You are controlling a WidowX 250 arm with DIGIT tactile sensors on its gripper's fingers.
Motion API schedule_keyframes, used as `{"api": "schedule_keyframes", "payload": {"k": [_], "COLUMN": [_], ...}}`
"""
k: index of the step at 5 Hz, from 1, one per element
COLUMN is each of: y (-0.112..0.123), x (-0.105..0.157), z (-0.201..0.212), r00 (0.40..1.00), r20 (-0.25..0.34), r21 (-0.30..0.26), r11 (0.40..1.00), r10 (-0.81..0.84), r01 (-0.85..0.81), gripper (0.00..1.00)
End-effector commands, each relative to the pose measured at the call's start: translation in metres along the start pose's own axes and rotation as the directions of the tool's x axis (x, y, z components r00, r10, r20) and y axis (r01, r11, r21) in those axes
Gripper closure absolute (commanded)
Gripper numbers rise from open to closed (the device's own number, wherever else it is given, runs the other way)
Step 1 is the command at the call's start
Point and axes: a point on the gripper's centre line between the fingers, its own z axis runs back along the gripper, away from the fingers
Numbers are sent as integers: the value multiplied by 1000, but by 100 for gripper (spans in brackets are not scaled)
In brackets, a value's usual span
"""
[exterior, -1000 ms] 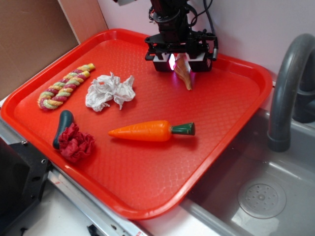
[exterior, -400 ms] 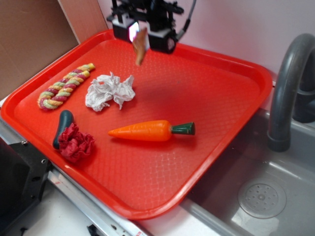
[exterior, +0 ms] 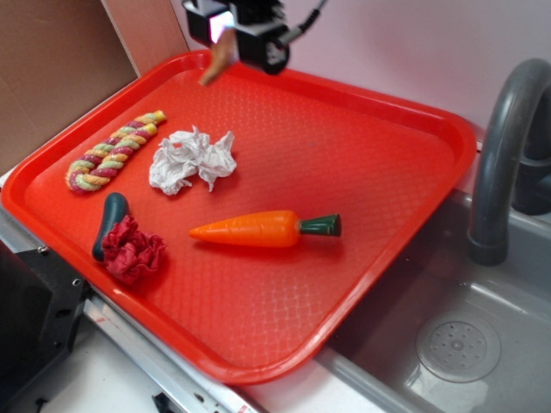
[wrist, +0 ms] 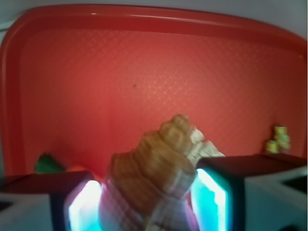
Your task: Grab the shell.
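The tan-brown ribbed shell (exterior: 219,58) hangs in the air over the tray's far left corner, its pointed tail slanting down to the left. My gripper (exterior: 229,30) is shut on its upper part, high above the red tray (exterior: 362,163). In the wrist view the shell (wrist: 154,168) fills the gap between my two glowing pads (wrist: 209,195), with its ribbed whorls pointing away from the camera. The gripper (wrist: 147,202) holds it well clear of the tray surface.
On the tray lie crumpled white paper (exterior: 191,159), a toy carrot (exterior: 263,229), a braided rope toy (exterior: 112,151) and a red cloth with a dark handle (exterior: 127,245). A grey sink with a tap (exterior: 508,146) stands to the right. A brown board (exterior: 52,69) is at the left.
The gripper has lifted the shell off the tray's back middle and carried it up and to the left, toward the far left corner.
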Motion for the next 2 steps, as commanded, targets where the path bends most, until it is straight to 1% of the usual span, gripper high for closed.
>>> {"api": "schedule_keyframes", "payload": {"k": [1,2], "y": [3,11], "x": [-30,-34], "z": [58,59], "r00": [975,970], "r20": [219,239], "r21": [72,74], "r11": [997,995], "r10": [-34,49], "r01": [18,-69], "gripper": [100,100]}}
